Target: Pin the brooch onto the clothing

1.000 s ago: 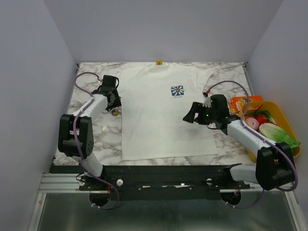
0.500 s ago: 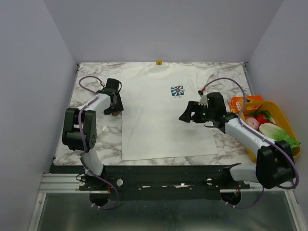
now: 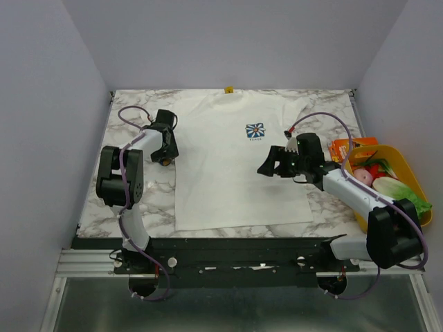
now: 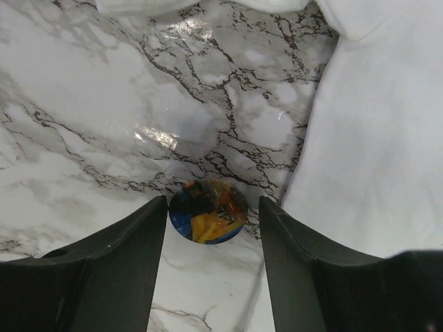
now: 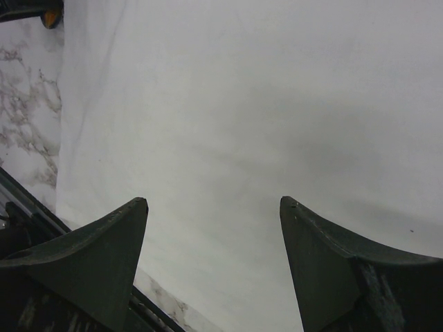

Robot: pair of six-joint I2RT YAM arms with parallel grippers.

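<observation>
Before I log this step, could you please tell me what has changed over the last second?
The left tool moved over the brooch on the table and now straddles it, open, not gripping. The right tool, open, shifted slightly left above the T-shirt. Brooch and T-shirt stayed put.

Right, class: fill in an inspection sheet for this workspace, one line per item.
Surface: marble table, T-shirt spread flat on it.
Job's things: brooch on bare marble beside the T-shirt's left edge, not pinned.
Clutter: yellow bin of vegetables and orange packet at the right edge.
Claws: left claw open, straddling the brooch; right claw open above the T-shirt, empty.
Cables: purple cable looped along each arm.
Surroundings: plain pale walls; nothing else seen.
</observation>
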